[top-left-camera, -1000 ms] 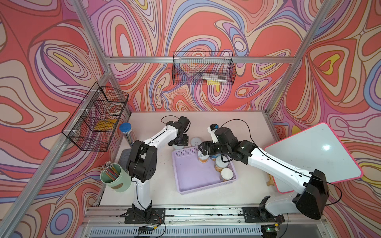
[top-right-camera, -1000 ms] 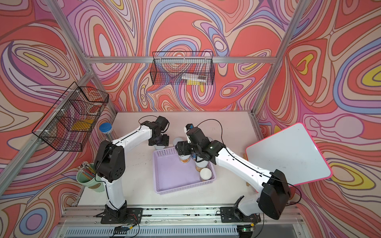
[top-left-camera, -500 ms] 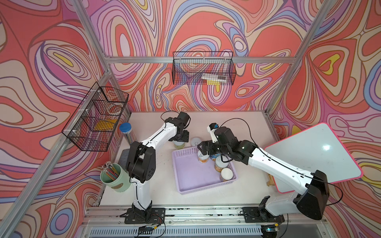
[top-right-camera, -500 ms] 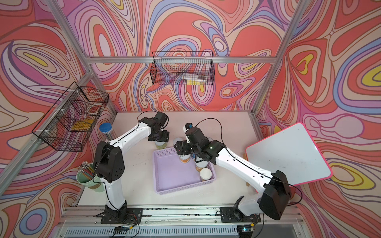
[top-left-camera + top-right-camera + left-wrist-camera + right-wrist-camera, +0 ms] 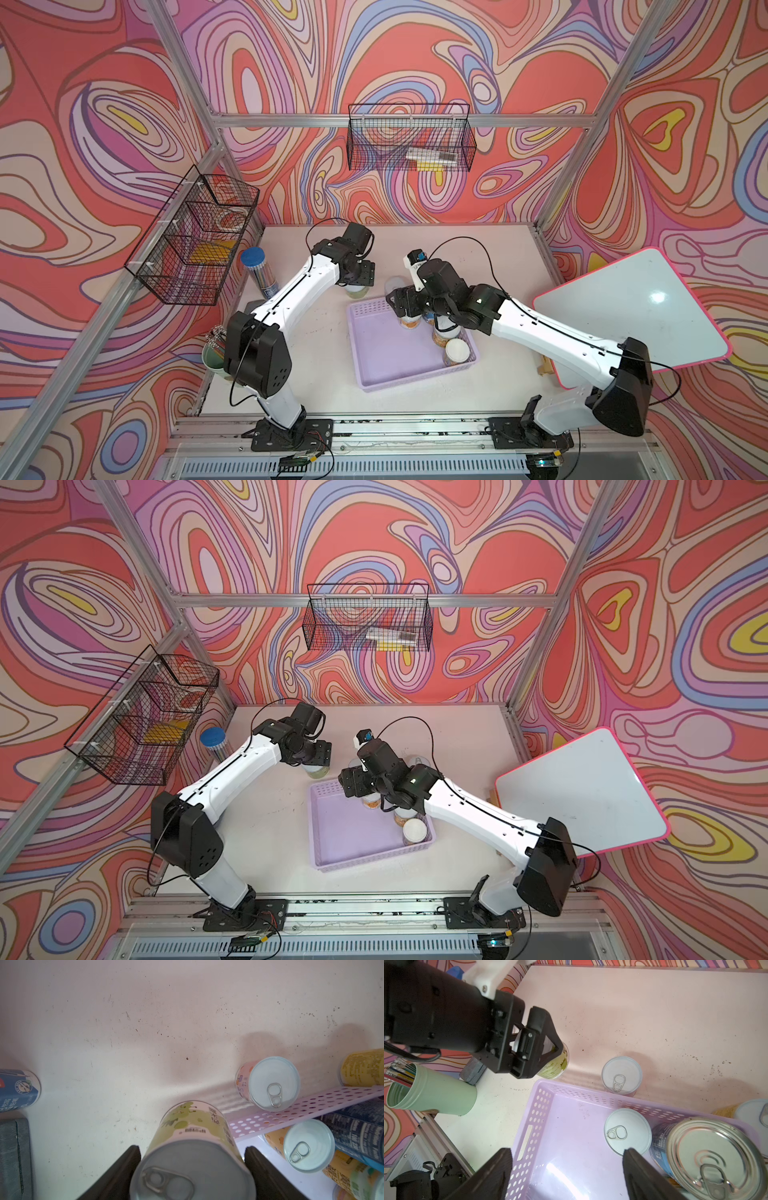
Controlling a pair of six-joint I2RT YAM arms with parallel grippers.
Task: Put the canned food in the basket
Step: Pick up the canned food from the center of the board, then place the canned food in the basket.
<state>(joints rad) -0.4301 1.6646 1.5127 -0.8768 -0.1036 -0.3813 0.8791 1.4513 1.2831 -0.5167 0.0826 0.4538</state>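
Left gripper [image 5: 192,1148]: clamped on green can [image 5: 187,1124].
Right gripper [image 5: 566,1151]: spread, empty, over basket [image 5: 538,1105].
Hazard: low carry strikes basket wall; arms may collide.

We count six small cans [image 5: 622,1075] plus one bigger blue can [image 5: 714,1159] in view, seven total. One lilac basket [image 5: 386,353], two black wire baskets [image 5: 409,143], one green cup [image 5: 436,1097], one blue-capped tube [image 5: 259,274], one whiteboard [image 5: 631,316].
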